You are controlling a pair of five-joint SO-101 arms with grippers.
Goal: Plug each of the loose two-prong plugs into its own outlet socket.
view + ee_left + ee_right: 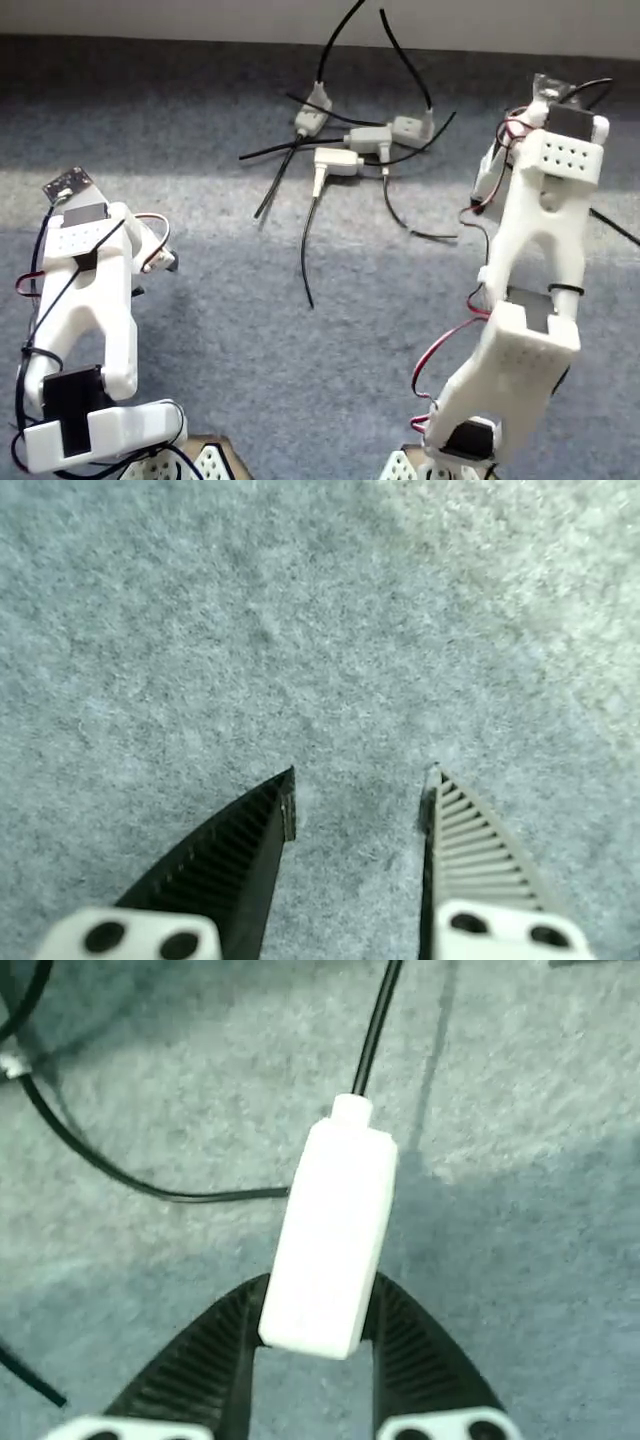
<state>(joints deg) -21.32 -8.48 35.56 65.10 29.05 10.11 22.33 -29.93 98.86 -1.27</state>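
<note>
Right claw (pixel 318 1295) pinched on white plug piece (pixel 335 1230), black cord (pixel 375 1020) running off its far end. Could not tell if plug or socket. Left claw (pixel 362 785) wide, nothing in it, over bare grey mat (pixel 200 630). Other white pieces (pixel 368 138) bunched at far middle of mat, cords tangled. Looked like late going: one piece in claw, joining mostly done.

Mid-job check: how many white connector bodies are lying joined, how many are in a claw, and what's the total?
Joined white connectors: 8
White connector held in the right claw: 1
Total: 9
I cannot tell plugs from sockets in these views.
</note>
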